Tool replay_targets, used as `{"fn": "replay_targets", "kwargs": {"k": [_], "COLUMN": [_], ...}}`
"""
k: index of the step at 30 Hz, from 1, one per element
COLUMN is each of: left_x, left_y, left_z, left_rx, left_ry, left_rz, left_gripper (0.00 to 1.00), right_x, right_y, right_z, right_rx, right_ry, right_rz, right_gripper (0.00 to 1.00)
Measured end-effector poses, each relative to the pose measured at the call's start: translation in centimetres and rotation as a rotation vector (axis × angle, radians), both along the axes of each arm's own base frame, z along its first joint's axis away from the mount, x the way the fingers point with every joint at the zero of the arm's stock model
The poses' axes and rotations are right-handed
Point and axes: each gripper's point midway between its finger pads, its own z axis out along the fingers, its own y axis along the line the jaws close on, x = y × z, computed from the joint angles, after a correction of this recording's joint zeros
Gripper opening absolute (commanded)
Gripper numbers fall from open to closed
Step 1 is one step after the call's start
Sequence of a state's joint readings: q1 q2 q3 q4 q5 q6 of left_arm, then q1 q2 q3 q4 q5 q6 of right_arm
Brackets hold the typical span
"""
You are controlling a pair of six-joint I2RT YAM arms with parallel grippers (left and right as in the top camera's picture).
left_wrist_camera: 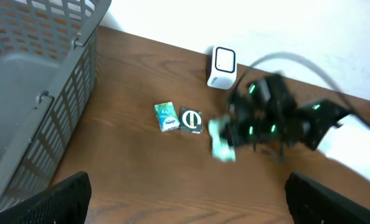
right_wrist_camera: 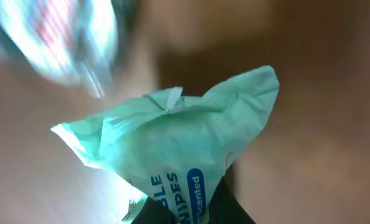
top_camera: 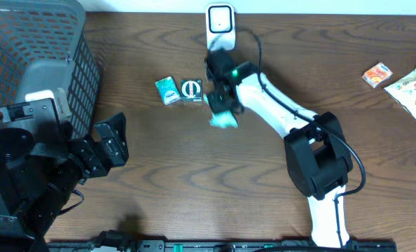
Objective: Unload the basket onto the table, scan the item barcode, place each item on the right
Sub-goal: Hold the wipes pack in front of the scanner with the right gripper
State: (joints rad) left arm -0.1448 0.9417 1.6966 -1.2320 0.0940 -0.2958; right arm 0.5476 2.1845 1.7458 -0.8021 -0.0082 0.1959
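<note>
The right gripper [top_camera: 222,105] pinches a green packet [top_camera: 224,120] (blurred) near the white scanner [top_camera: 220,21] — two small boxes [top_camera: 168,90] lie beside it.

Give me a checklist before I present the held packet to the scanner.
1. Grip: right hand shut on the mint-green soft plastic wipes packet: ok.
2. Barcode facing the white box-shaped scanner: cannot tell, the frames are blurred.
3. Scanner standing at the table's far edge: ok.
4. Left hand open, off beside the grey plastic basket: ok.
5. Small teal packet and dark box lying apart from the held packet: ok.
</note>
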Motion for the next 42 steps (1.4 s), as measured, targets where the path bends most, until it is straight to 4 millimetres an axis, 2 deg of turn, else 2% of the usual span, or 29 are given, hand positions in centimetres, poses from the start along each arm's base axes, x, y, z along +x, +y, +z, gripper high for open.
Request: {"fn": "replay_targets", "kwargs": {"k": [3, 5, 7, 10, 17, 21, 26, 28, 42], "left_x": [0.0, 0.0, 0.0, 0.0, 0.0, 0.0, 0.0, 0.0, 0.0], "left_y": [0.0, 0.0, 0.0, 0.0, 0.0, 0.0, 0.0, 0.0, 0.0], "left_z": [0.0, 0.0, 0.0, 0.0, 0.0, 0.0, 0.0, 0.0, 0.0], "left_rx": [0.000, 0.000, 0.000, 0.000, 0.000, 0.000, 0.000, 0.000, 0.000], "left_ry": [0.000, 0.000, 0.000, 0.000, 0.000, 0.000, 0.000, 0.000, 0.000], "left_rz": [0.000, 0.000, 0.000, 0.000, 0.000, 0.000, 0.000, 0.000, 0.000], "left_gripper": [0.98, 0.98, 0.98, 0.98, 0.98, 0.98, 0.98, 0.98, 0.98], "right_x": [5.6, 9.3, 11.7, 14.5, 18.9, 21.3, 22.4, 22.4, 21.4], "right_y": [1.9, 2.4, 2.3, 1.4, -0.8, -1.5, -2.5, -2.6, -3.0], "right_z": [4.9, 8.8, 11.3, 14.2, 17.7, 16.8, 11.7, 10.5, 9.0], "right_rx": [0.125, 0.209, 0.271, 0.348, 0.416, 0.387, 0.242, 0.199, 0.103], "right_ry": [-0.213, -0.362, -0.466, -0.591, -0.715, -0.746, -0.719, -0.709, -0.661], "right_rz": [-0.023, -0.051, -0.083, -0.132, -0.209, -0.226, -0.217, -0.193, -0.143], "right_gripper": [0.01, 0.01, 0.01, 0.01, 0.01, 0.01, 0.01, 0.01, 0.01]}}
